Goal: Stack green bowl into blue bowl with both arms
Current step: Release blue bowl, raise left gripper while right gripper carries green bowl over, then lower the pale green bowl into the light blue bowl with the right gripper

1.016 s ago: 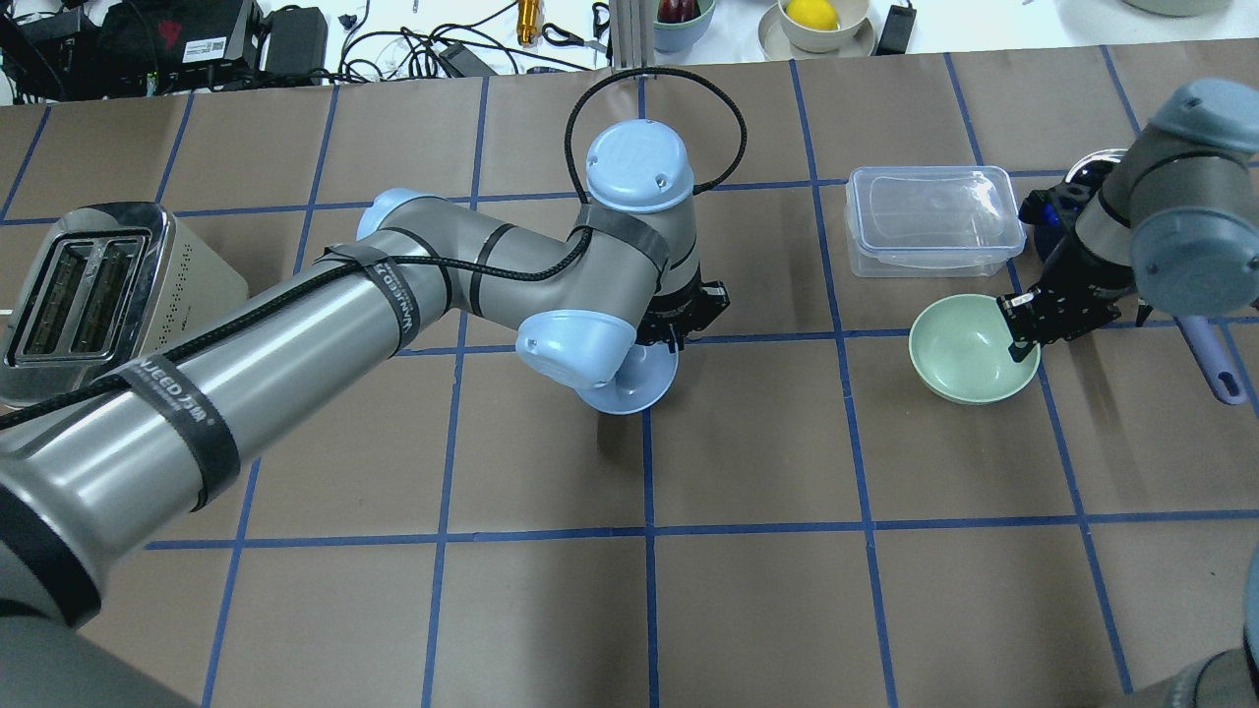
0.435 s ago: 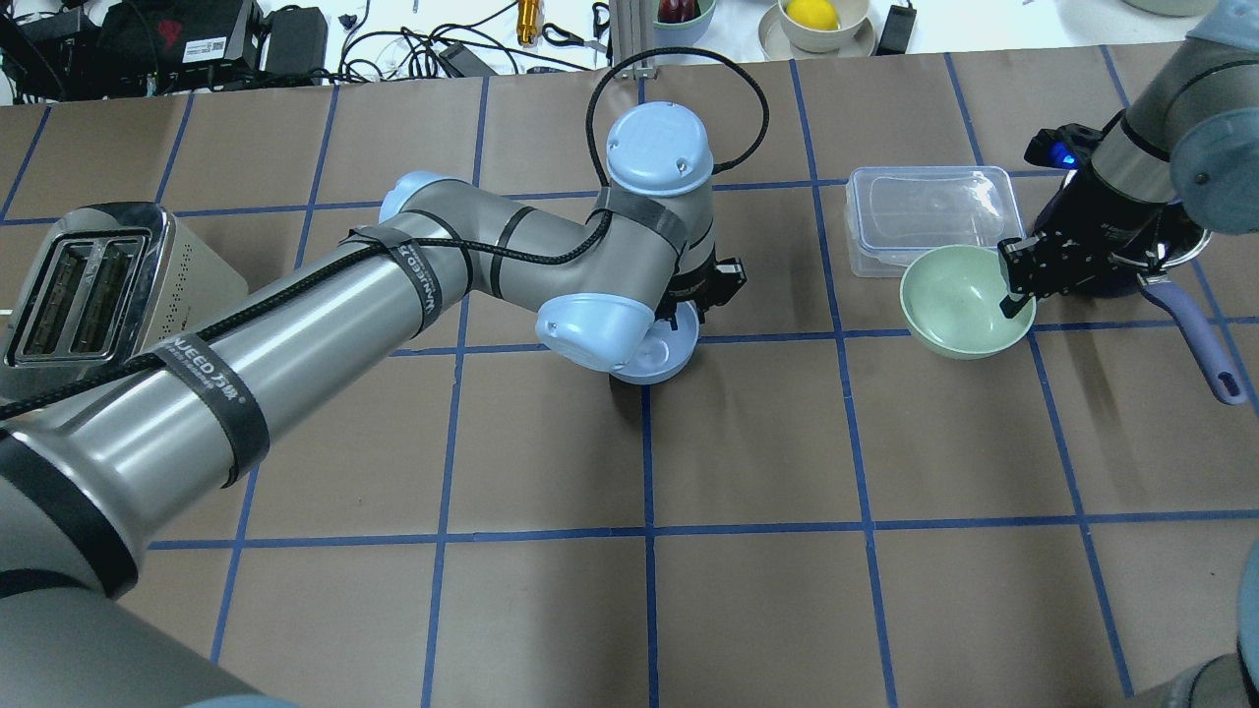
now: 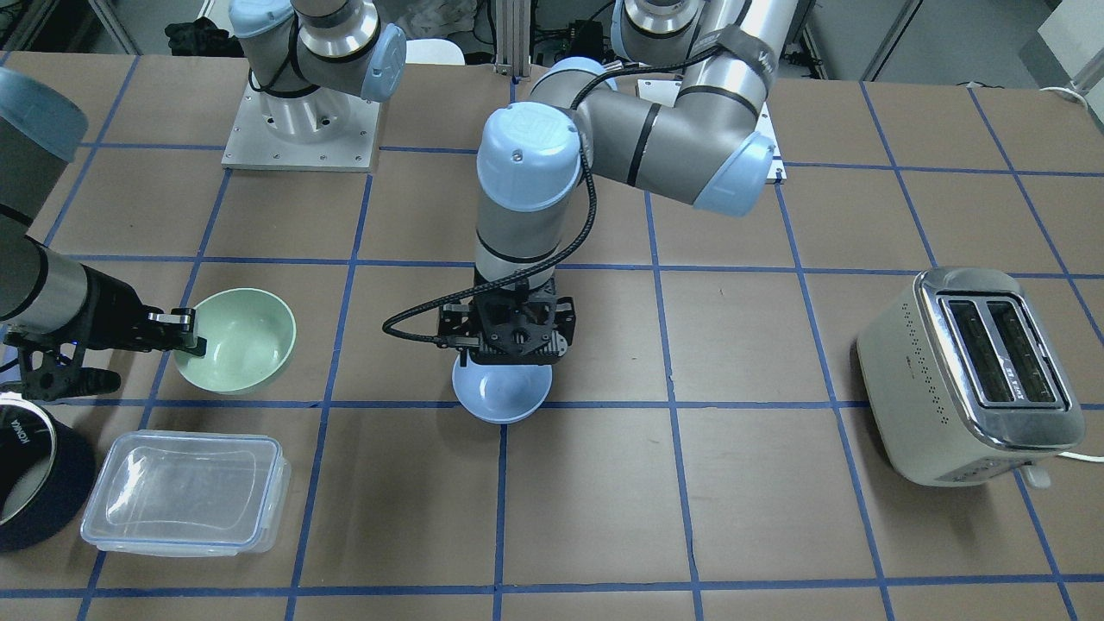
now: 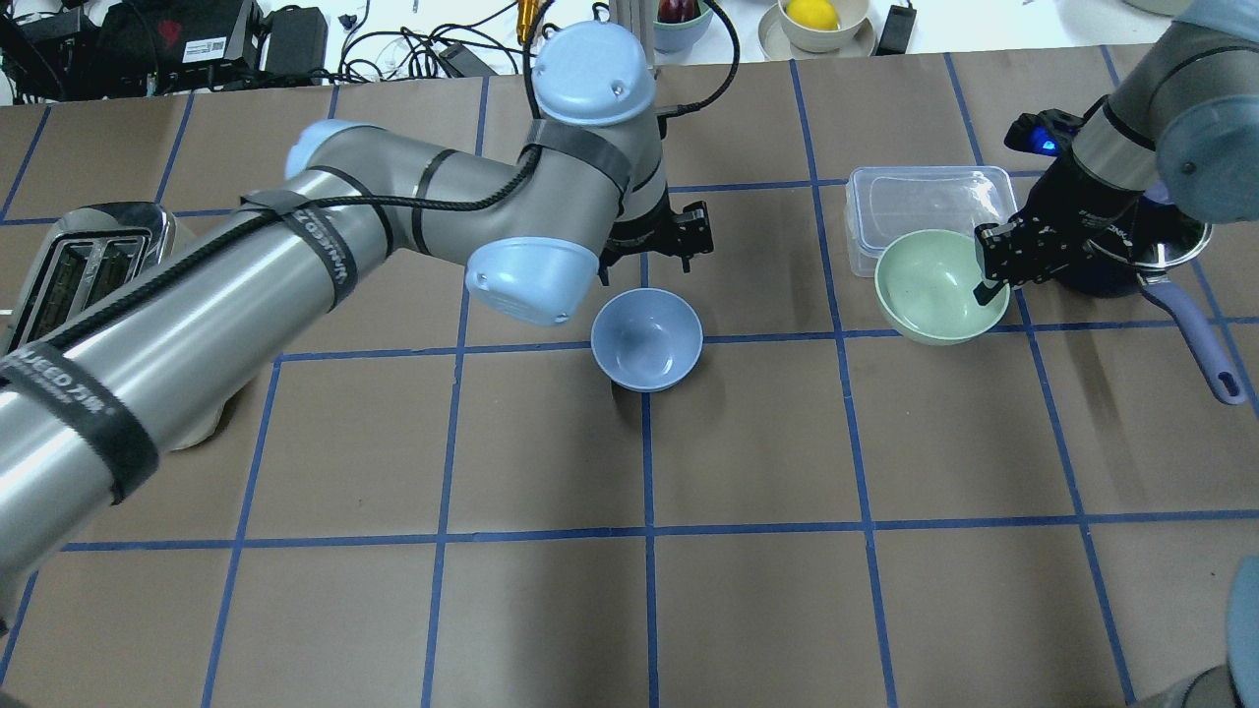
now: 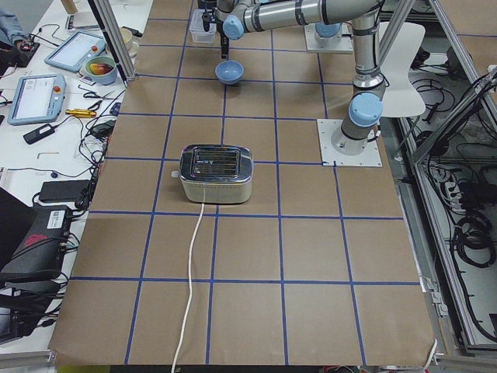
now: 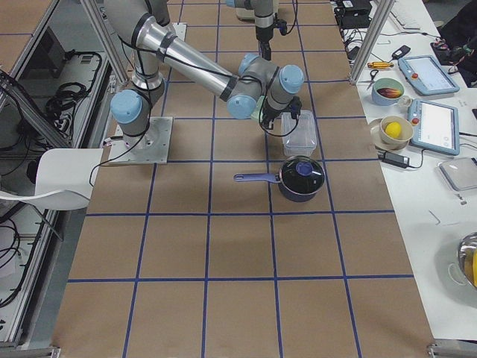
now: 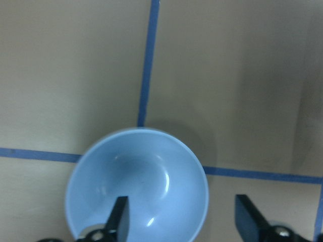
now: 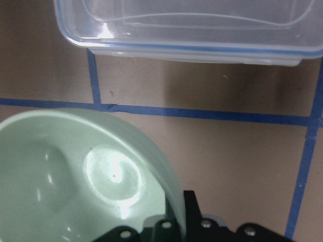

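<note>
The pale blue bowl (image 4: pixel 646 339) stands upright on the table at a tape crossing; it also shows in the front view (image 3: pixel 502 392) and the left wrist view (image 7: pixel 137 184). My left gripper (image 4: pixel 654 236) hangs open and empty just above and beyond it, its fingers (image 7: pixel 121 217) apart and clear of the rim. The mint-green bowl (image 4: pixel 939 285) is held off the table, slightly tilted, by my right gripper (image 4: pixel 989 275), which is shut on its right rim. The green bowl also shows in the front view (image 3: pixel 237 341) and the right wrist view (image 8: pixel 75 176).
A clear lidded container (image 4: pixel 929 211) lies just beyond the green bowl. A dark blue saucepan (image 4: pixel 1141 265) with a lilac handle stands under the right arm. A toaster (image 4: pixel 79 256) stands far left. Clutter lines the far table edge.
My left gripper has drawn back and up off the blue bowl, which now sits uncovered. My right gripper has lifted the green bowl and carried it leftward and farther out.
</note>
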